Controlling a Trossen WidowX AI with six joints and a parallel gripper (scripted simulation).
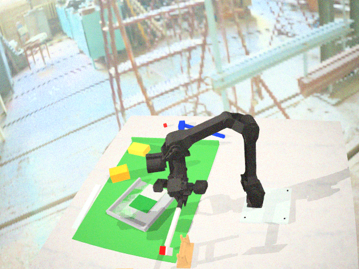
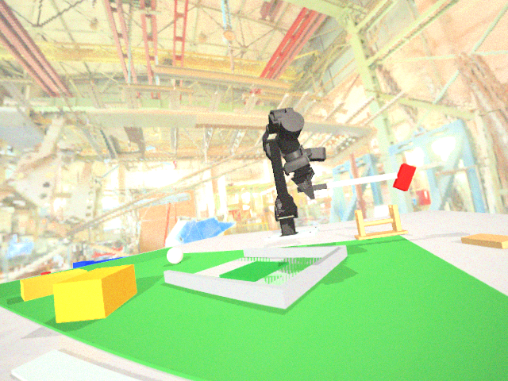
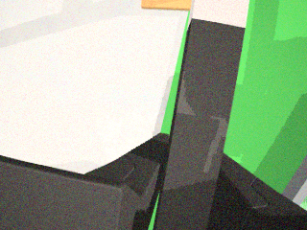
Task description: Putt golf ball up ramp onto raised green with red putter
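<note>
The red putter [image 1: 173, 227] [image 2: 360, 180] has a red head, a white shaft and a dark grip. My gripper [image 1: 181, 202] [image 2: 310, 190] is shut on its dark grip, which runs up the middle of the wrist view. The putter hangs in the air, its head lifted above the wooden rack in the exterior view. The white golf ball [image 2: 175, 255] sits on the green mat [image 1: 95, 231] [image 2: 246, 340] beyond the grey-walled raised frame [image 1: 125, 221] [image 2: 225, 287]; the arm hides it in the top view. A darker green square [image 1: 142, 203] [image 2: 254, 271] lies inside the frame.
A wooden rack [image 1: 187, 254] [image 2: 395, 219] stands by the mat's near right corner. Two yellow blocks [image 1: 139, 149] [image 1: 119, 174] sit along the mat's left side. A blue mallet-like object [image 1: 182, 125] and a small red block [image 1: 165, 125] lie beyond the mat. A flat wooden block [image 2: 486, 240] lies farther right.
</note>
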